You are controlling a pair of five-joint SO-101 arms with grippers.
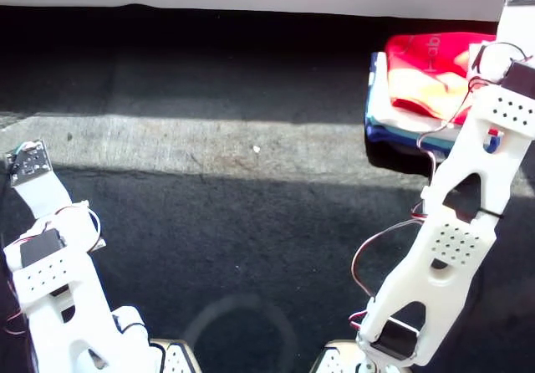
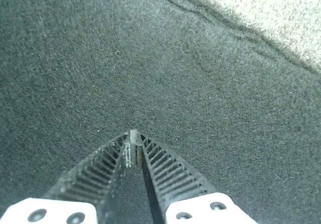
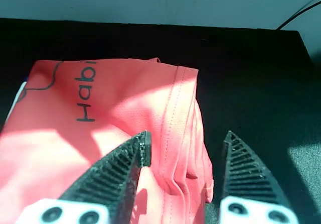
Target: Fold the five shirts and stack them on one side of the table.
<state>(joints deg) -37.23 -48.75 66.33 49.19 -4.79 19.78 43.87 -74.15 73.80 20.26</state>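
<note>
Right gripper (image 3: 186, 136), jaws spread, hovers over the red shirt (image 3: 100, 118) topping the stack (image 1: 391, 120); left gripper (image 2: 133, 139), well apart from the stack, is clenched empty; folding seems nearly finished

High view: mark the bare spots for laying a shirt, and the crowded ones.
Bare: the mat across its wide middle and far left corner. Crowded: the far right corner, where the shirt stack lies under the open right gripper.

Stack of folded shirts (image 1: 410, 84) at the far right of the table (image 1: 251, 222), right claw (image 3: 188, 136) above the top shirt (image 3: 100, 108), left claw (image 2: 133, 136) above bare table, near left.
</note>
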